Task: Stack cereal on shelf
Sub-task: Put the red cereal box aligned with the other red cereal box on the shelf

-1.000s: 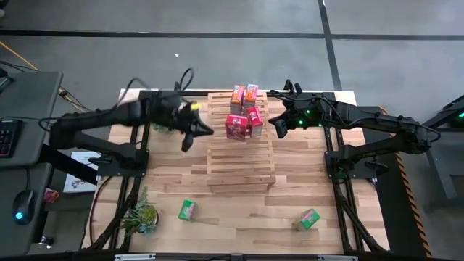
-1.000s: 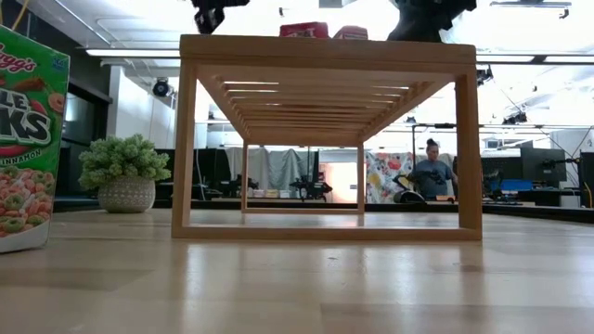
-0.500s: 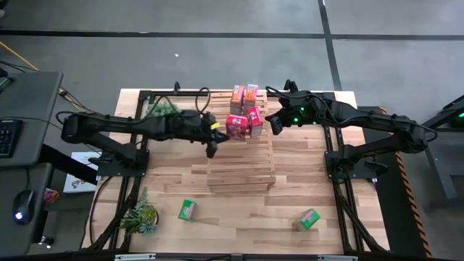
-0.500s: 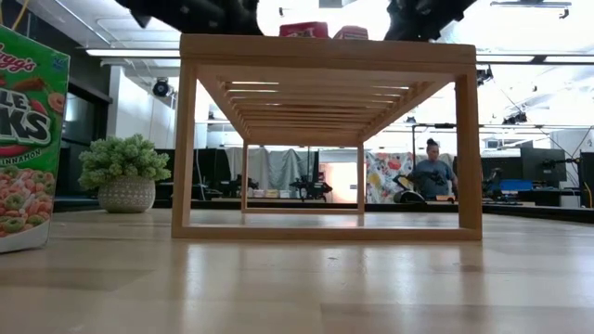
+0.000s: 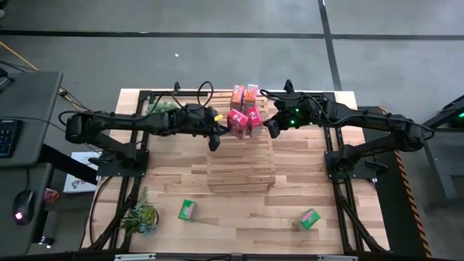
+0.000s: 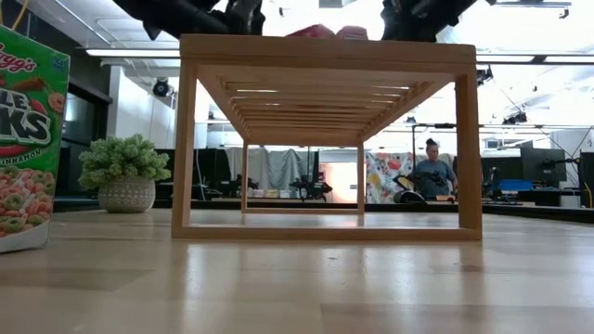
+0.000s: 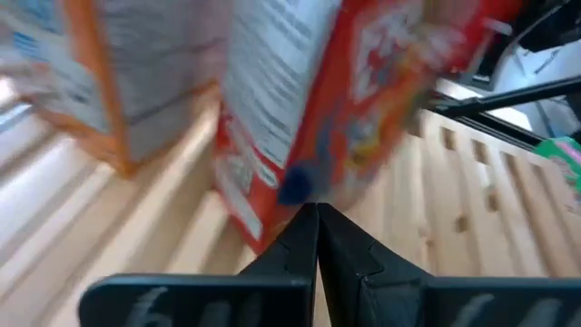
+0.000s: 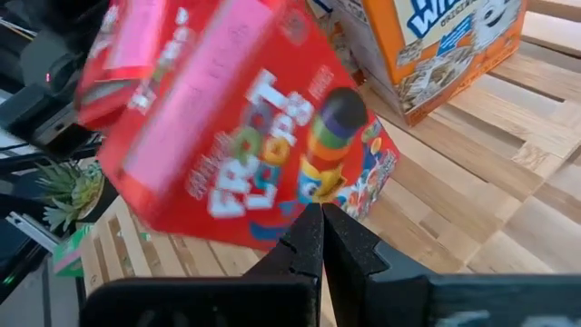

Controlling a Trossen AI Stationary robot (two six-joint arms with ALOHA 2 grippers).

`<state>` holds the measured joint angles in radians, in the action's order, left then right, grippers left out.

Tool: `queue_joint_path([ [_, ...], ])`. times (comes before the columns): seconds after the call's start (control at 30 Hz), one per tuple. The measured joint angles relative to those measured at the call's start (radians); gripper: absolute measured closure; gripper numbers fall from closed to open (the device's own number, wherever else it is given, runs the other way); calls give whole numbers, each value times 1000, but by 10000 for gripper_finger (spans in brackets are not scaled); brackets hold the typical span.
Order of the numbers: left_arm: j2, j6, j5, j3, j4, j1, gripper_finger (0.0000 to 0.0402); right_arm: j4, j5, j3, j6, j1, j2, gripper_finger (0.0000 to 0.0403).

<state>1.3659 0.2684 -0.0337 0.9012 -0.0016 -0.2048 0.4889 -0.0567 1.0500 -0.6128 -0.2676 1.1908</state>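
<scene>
Two red cereal boxes [image 5: 243, 120] stand side by side on the far part of the light-wood slatted shelf [image 5: 241, 163], and both lean in the wrist views. Two orange boxes [image 5: 244, 93] stand upright behind them at the shelf's far edge. Two green boxes [image 5: 187, 210] [image 5: 309, 219] stand on the tabletop near the front. My left gripper [image 5: 215, 135] is shut at the red boxes' left side. My right gripper [image 5: 270, 126] is shut at their right side. My left gripper meets the left red box with its shut fingertips [image 7: 316, 222], at the box's lower edge [image 7: 292, 189], coming level from the table's left. The box is tilted, its bottom on the slats. My right gripper meets the right red box's printed face low down [image 8: 318, 186] with its shut fingertips [image 8: 316, 222], coming level from the table's right. This box leans away, a lower corner on the slats.
One potted plant [image 5: 163, 109] stands at the far left of the table, beside the left arm. Another [image 5: 139, 216] stands at the near left corner. In the low view, a green box [image 6: 28, 139] fills the left edge and a person [image 6: 432, 172] sits far behind the table.
My left gripper has swung toward the table's right, from beside the shelf onto it, and has reached the left red box. My right gripper has crept toward the left, against the right red box. The two red boxes have been pressed closer together and have tipped.
</scene>
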Motion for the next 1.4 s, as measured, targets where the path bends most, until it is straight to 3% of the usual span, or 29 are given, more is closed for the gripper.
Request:
queue_joint_path([
  [0.47, 0, -176, 1, 0, 0, -55, 401, -11, -42, 0, 12, 0, 0, 402],
  [0.87, 0, -236, 1, 0, 31, -128, 401, -67, -71, 0, 38, 0, 0, 402],
  [1.17, 21, -239, -22, 0, 170, -131, 401, -69, -52, 0, 47, 0, 0, 402],
  [1.4, -8, -182, -28, 0, 55, -133, 401, -61, -30, 1, 72, -1, 0, 402],
])
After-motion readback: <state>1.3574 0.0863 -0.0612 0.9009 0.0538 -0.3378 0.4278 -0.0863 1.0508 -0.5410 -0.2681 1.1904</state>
